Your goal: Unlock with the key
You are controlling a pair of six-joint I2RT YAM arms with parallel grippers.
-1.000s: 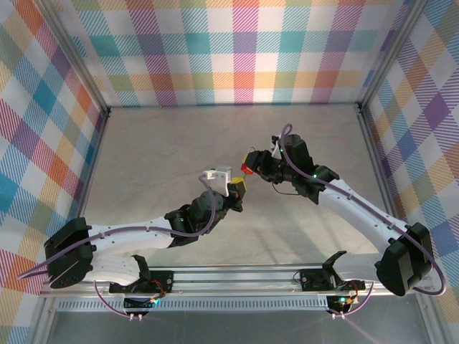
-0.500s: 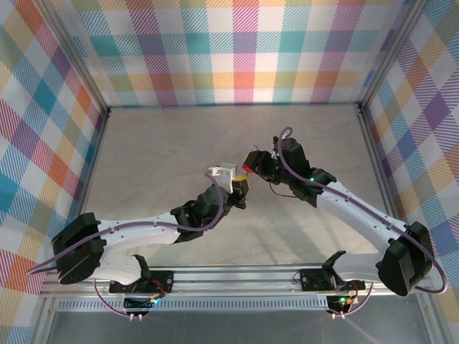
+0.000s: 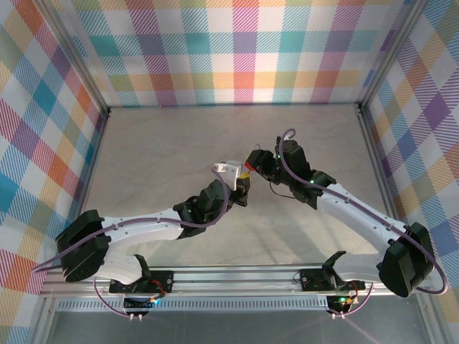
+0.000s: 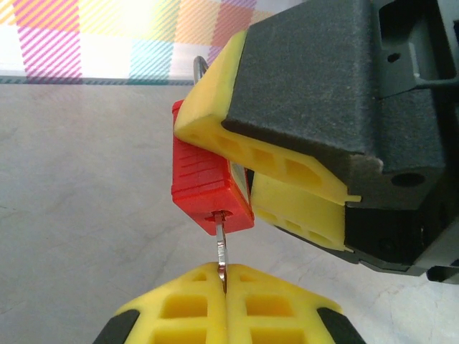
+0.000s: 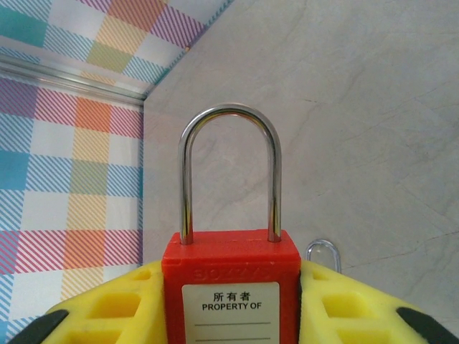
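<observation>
Top external, grippers: left gripper (image 3: 242, 187) and right gripper (image 3: 250, 165) tip to tip over the middle of the table (image 3: 158, 158).
Top external, padlock: red padlock (image 3: 245, 171) held off the surface between the two tools; key too small to make out here.
Left wrist, key: key (image 4: 221, 251) pinched flat between closed yellow pads (image 4: 179, 308), blade pointing up into the keyway on the padlock's end face.
Left wrist, padlock grip: red body clamped across its narrow sides by right fingers (image 4: 215, 107).
Right wrist, shackle: shackle (image 5: 229, 118) upright, both legs seated in the body, looks locked.
Right wrist, ring: small metal ring (image 5: 322, 252) just beside the body; maybe the key's, cannot tell.
Handling, padlock: judged rigid, light, smooth plastic, apt to rotate under torque; best held across the narrow sides, as here.
Handling, key: judged thin, stiff, small; best taken at the bow, flat between pads, to stop it twisting out.
</observation>
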